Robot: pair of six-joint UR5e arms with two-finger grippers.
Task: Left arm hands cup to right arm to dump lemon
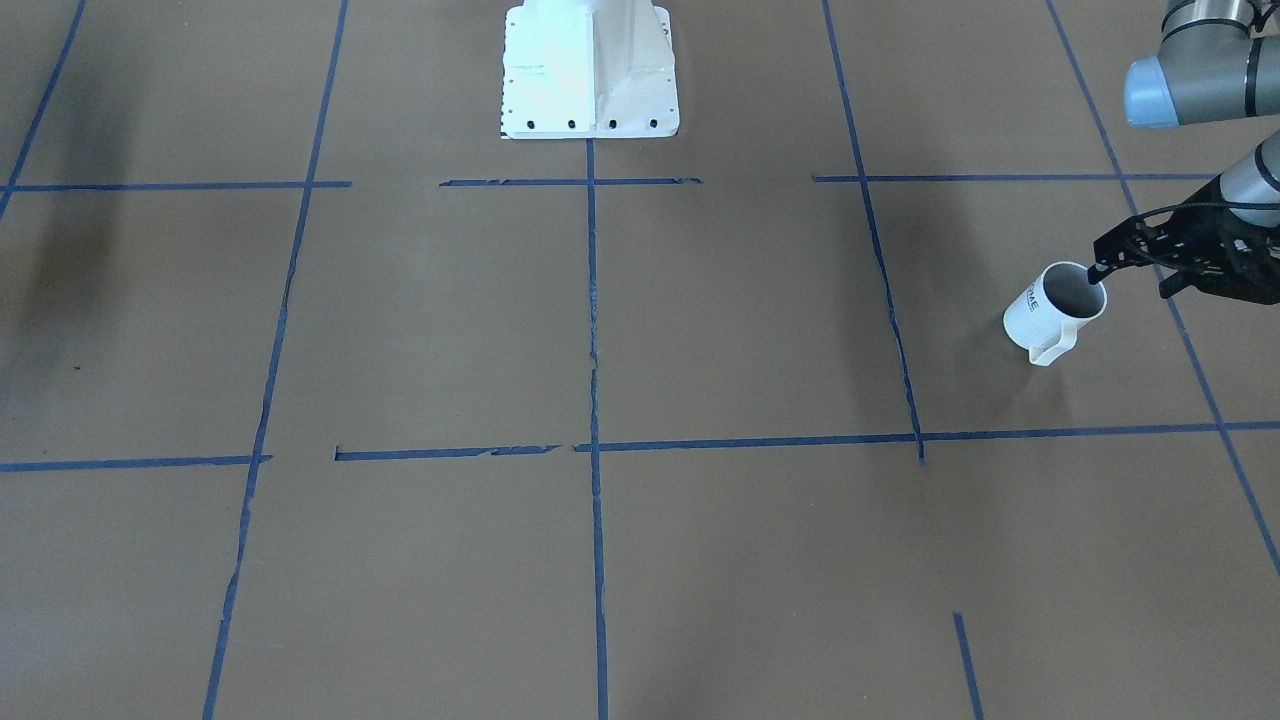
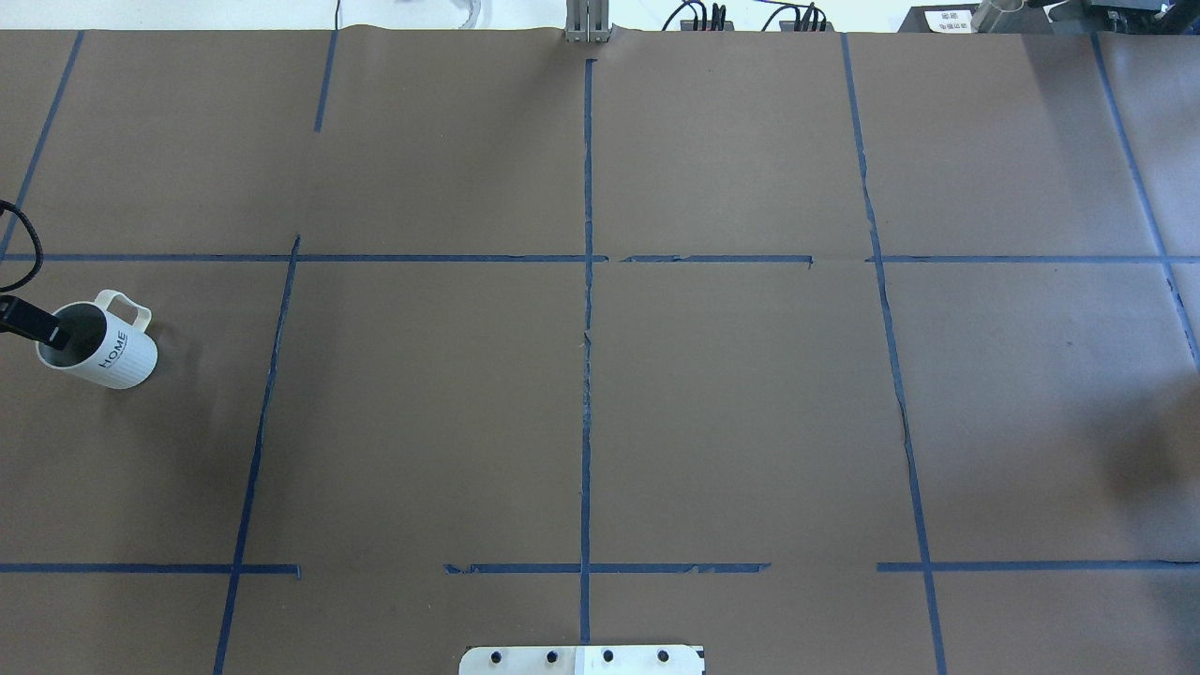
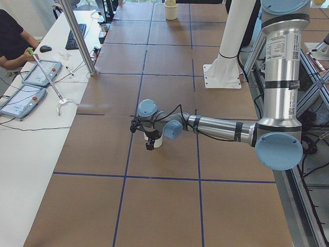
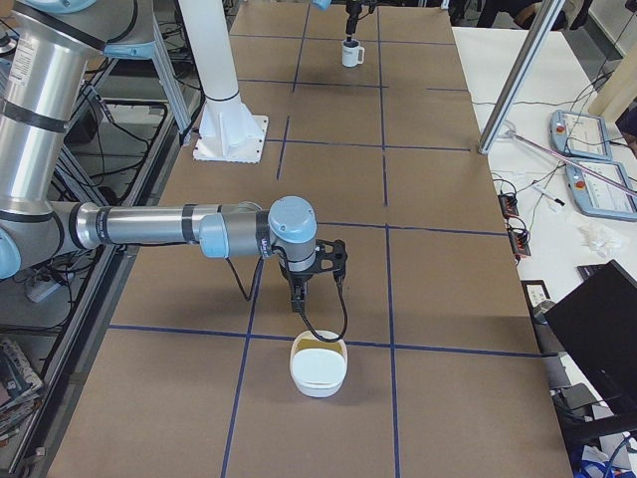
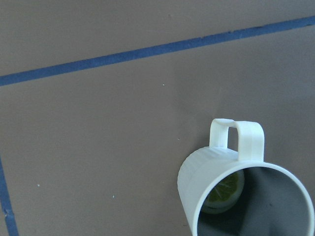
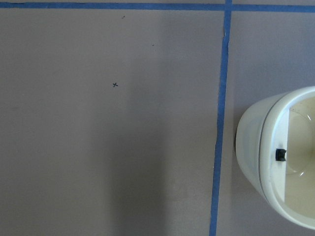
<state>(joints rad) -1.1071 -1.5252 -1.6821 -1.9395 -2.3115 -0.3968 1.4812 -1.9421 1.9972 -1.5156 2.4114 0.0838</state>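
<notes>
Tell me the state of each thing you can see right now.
Cup: mouth up, lemon inside.
Lemon: lying at the cup's bottom.
Left gripper: one finger inside the cup's rim; cannot tell whether it grips.
Right gripper: pointing down near the bowl; open.
Bowl: upright on the table.

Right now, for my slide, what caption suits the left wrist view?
White cup on the brown table, a lemon at its bottom, handle pointing away from the camera.
</notes>
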